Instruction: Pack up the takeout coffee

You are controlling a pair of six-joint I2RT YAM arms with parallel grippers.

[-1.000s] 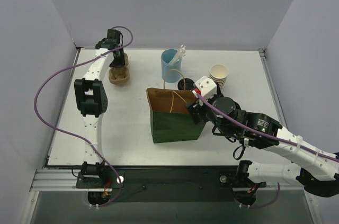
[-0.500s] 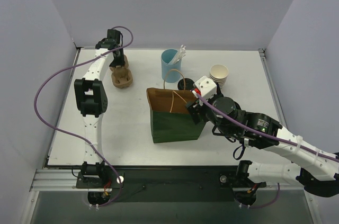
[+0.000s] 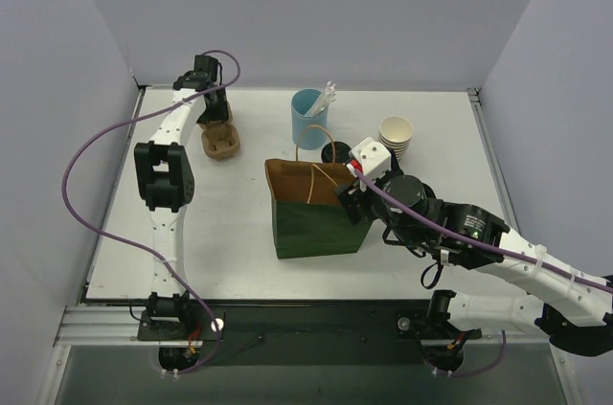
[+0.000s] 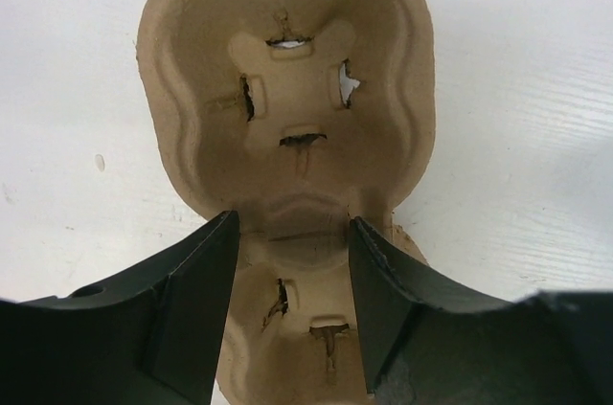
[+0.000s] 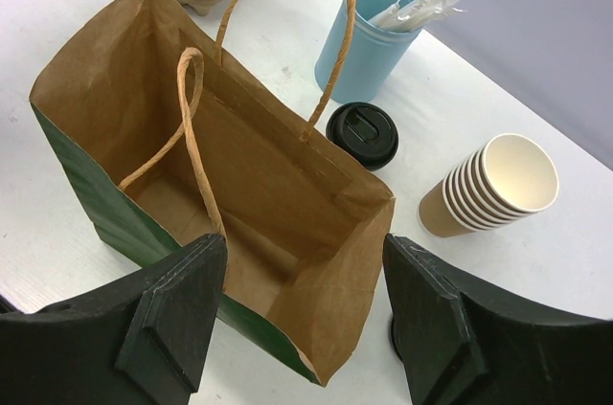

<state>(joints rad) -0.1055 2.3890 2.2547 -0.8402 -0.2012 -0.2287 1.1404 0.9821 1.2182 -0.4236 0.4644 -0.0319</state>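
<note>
Just beyond the green bag (image 5: 316,261), the takeout coffee (image 5: 362,134) stands ahead of the right gripper (image 5: 305,254), jaws spread empty.

- Takeout coffee (image 5: 362,134): only the black lid is seen, beyond the jaws of the right gripper (image 5: 305,244). The cup body is hidden by the far wall of the green bag (image 5: 278,175).
- Pulp carrier (image 4: 287,70): one end is covered by the left gripper (image 4: 291,223) and cut off below the jaws. Contact cannot be told.
- Wrapped sticks (image 5: 421,5): the kind cannot be made out.
</note>
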